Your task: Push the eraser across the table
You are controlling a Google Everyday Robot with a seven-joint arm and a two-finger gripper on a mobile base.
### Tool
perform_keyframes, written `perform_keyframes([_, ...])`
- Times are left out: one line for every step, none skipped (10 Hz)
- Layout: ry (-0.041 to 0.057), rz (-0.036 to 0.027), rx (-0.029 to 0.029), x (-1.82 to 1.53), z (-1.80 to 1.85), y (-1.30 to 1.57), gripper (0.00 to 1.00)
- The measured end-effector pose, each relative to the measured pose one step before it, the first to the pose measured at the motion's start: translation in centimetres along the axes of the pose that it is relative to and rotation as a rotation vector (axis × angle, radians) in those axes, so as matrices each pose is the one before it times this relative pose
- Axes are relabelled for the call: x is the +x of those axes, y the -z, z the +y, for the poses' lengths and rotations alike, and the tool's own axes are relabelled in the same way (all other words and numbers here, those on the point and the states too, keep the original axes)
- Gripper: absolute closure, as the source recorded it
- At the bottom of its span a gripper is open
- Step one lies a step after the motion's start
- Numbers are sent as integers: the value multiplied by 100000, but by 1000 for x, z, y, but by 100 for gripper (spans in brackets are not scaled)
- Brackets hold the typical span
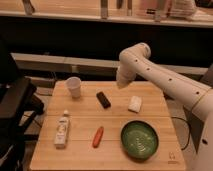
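Our tool [121, 83] clenched, nothing in it that we can see, hanging above the far side of the counter [80, 150], the eraser [103, 99] apart from it, lower-left in view, flat, long axis diagonal, far-left to near-right.

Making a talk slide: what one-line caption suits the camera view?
Robot's shut tool hangs near the far edge of the wooden table, apart from the black eraser.
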Motion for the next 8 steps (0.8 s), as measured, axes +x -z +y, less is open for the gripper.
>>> perform_keyframes([188,-485,105,-133,-115,-343,100])
perform_keyframes([-90,-262,252,209,-186,-48,100])
perform_keyframes([-131,-444,-387,88,-7,-186,100])
perform_keyframes([84,-528,-506,-54,74,-529,100])
perform_keyframes([299,-841,-709,-164,101,-1201,100])
perform_keyframes([-37,-532,-416,16,98,-656,100])
perform_keyframes([-272,-400,-317,360,151,-562,100])
perform_keyframes([-676,-517,-501,575,329,-757,100])
